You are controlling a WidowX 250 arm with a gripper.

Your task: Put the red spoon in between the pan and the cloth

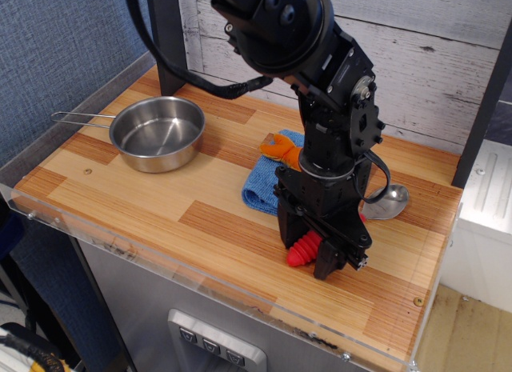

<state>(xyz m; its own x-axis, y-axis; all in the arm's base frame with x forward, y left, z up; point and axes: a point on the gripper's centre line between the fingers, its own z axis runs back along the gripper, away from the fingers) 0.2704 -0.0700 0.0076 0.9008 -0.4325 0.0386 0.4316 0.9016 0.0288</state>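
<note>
Sitting at the left end of the wooden table, the pan is well apart from the cloth. Right of the cloth, the gripper straddles the red spoon, its fingers still open and closing around the ribbed handle on the tabletop.

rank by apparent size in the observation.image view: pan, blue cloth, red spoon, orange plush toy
1. pan, largest even without its wire handle
2. cloth, though the arm hides part of it
3. red spoon, but the gripper covers its middle, so its rank against the cloth is unsure
4. orange plush toy, smallest visible, partly hidden
</note>
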